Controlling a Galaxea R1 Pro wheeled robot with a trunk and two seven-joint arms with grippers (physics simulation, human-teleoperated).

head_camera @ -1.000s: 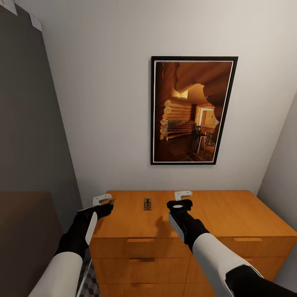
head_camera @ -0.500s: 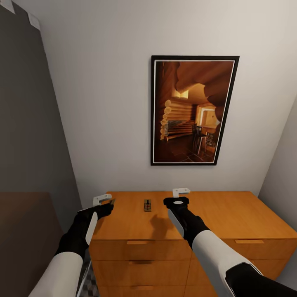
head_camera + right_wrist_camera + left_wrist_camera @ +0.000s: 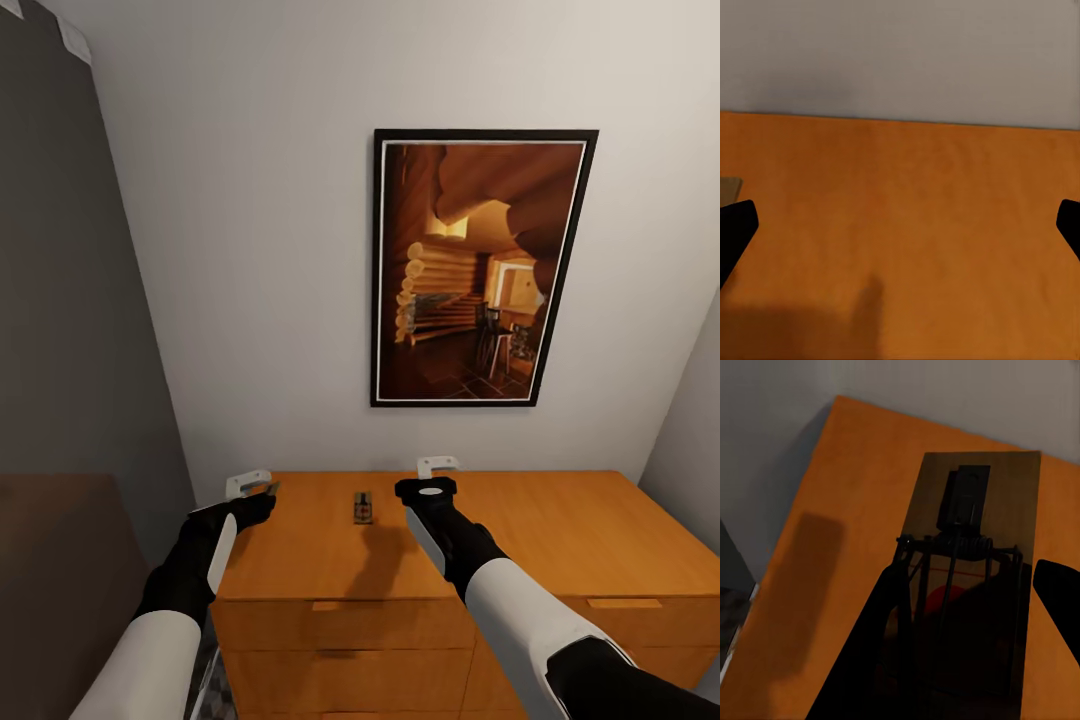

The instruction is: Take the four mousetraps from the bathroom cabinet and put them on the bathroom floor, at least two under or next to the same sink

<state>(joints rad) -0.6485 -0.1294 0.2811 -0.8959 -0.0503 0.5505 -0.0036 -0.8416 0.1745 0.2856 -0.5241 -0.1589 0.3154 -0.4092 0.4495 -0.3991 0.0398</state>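
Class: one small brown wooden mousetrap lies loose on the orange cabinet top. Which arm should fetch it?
Right. The left gripper already holds a mousetrap; the right gripper, jaws open, hovers beside the loose mousetrap on the wide honey-orange wooden cabinet.

The honey-orange cabinet [image 3: 520, 540] stands against the wall; one mousetrap [image 3: 362, 507] lies flat on its flat top.

Both arms have glossy white shells on the forearms that give way to matte black segments toward the wrists, the black parts rounded and jointed like moulded casings. The left arm carries a long white panel along its black forearm. Each arm ends in a pale grey-white bracket at the left hand [image 3: 252, 486] and the right hand [image 3: 437, 467]. A white oval mark sits on the right wrist's black housing. In the wrist views the fingers [image 3: 736, 229] show as plain black blades.
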